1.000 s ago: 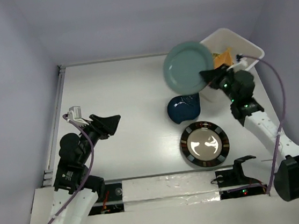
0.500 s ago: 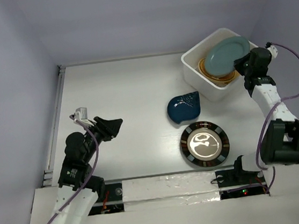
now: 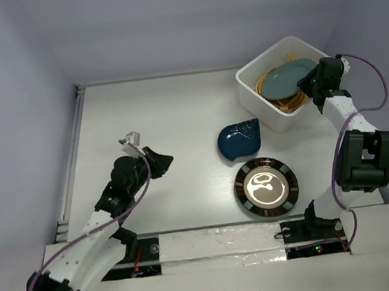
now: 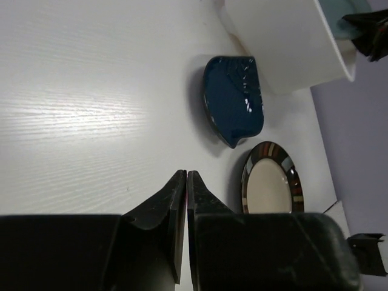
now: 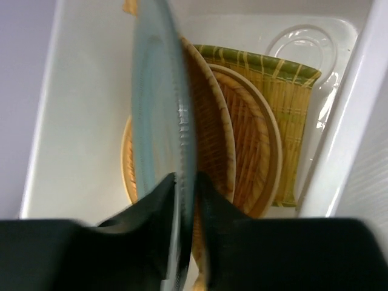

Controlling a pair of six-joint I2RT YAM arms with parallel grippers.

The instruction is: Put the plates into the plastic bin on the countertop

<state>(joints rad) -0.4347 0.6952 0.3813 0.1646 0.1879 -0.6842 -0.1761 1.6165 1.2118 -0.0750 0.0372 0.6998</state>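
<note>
The grey-blue round plate (image 3: 287,76) (image 5: 156,103) leans tilted inside the white plastic bin (image 3: 280,117) (image 5: 79,97), on top of the orange woven plates (image 5: 212,121) and the green-yellow ribbed plate (image 5: 294,91). My right gripper (image 3: 311,85) (image 5: 187,179) straddles its rim, slightly open, with a thin gap at one finger. A dark-blue leaf-shaped plate (image 3: 239,140) (image 4: 233,100) and a black-rimmed, white-centred plate (image 3: 266,187) (image 4: 270,185) lie on the countertop. My left gripper (image 3: 167,160) (image 4: 186,173) is shut and empty, hovering left of the dark-blue plate.
A metal rail (image 3: 76,152) runs along the countertop's left edge. The bin stands at the far right corner, close to the purple side wall. The right arm's cable loops beside the bin.
The right arm lowered the grey-blue plate into the bin and its jaws loosened. The left gripper shut and moved right towards the dark-blue plate.
</note>
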